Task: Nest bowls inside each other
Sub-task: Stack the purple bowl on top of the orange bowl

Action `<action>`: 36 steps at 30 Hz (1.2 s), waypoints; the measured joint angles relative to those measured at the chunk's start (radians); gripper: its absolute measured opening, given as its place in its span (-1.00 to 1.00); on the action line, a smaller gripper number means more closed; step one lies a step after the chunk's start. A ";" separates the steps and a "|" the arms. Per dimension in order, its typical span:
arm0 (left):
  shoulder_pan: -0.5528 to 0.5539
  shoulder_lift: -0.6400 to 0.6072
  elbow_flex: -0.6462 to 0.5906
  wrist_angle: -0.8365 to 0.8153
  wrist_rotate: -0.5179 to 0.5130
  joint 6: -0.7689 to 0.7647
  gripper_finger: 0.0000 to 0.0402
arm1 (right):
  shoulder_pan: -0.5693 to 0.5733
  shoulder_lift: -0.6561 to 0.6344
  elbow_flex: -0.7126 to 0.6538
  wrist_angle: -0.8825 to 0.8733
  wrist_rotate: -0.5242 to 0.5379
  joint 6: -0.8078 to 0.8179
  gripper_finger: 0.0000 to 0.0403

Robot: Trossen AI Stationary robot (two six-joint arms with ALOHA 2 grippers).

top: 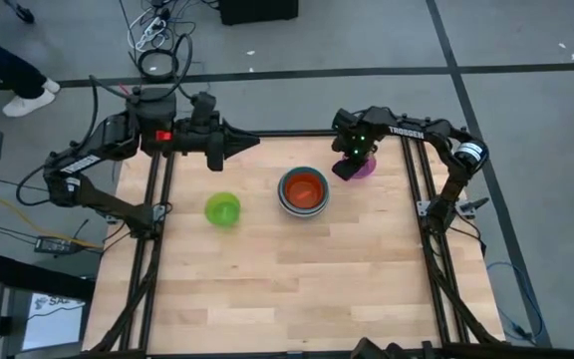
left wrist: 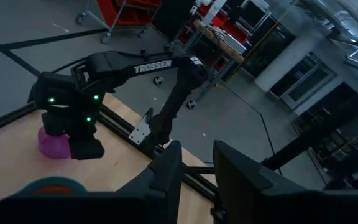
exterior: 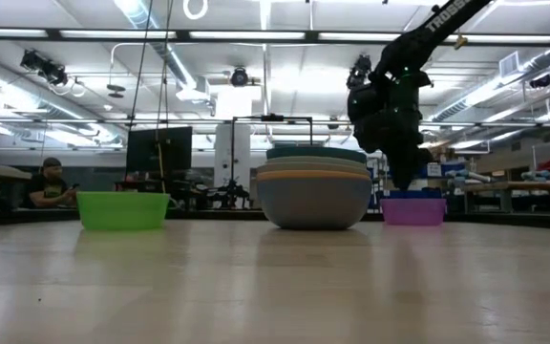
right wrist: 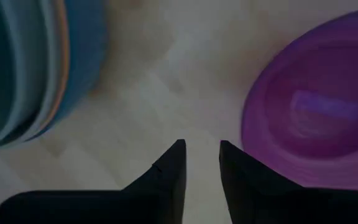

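A stack of nested bowls (top: 303,189) stands on the table's far middle, its innermost bowl red-orange and its outer ones teal, white, orange and blue-grey (exterior: 313,191). A lime green bowl (top: 223,209) sits alone on its base to the stack's left. A small purple bowl (right wrist: 316,112) sits on its base to the stack's right. My right gripper (right wrist: 202,155) points down over the bare wood between the stack and the purple bowl, close beside the purple bowl's rim, open with nothing between its fingers. My left gripper (left wrist: 197,168) hangs raised above the far left, open and empty.
Black frame rails (top: 157,209) run along the table's left and right edges. The near half of the wooden top (top: 287,289) holds no objects. A person sits beyond the table at the low view's far left (exterior: 51,182).
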 joint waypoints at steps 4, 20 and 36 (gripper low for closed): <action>0.000 0.000 0.000 -0.001 -0.007 0.002 -0.49 | 0.005 0.000 0.000 0.011 0.118 0.000 -0.44; 0.000 0.000 0.000 -0.001 -0.047 -0.001 -0.49 | 0.020 0.095 0.000 0.050 0.215 -0.001 -0.29; 0.000 0.000 0.000 -0.133 -0.236 0.005 -0.49 | 0.048 -0.007 0.000 -0.085 0.318 -0.082 -0.98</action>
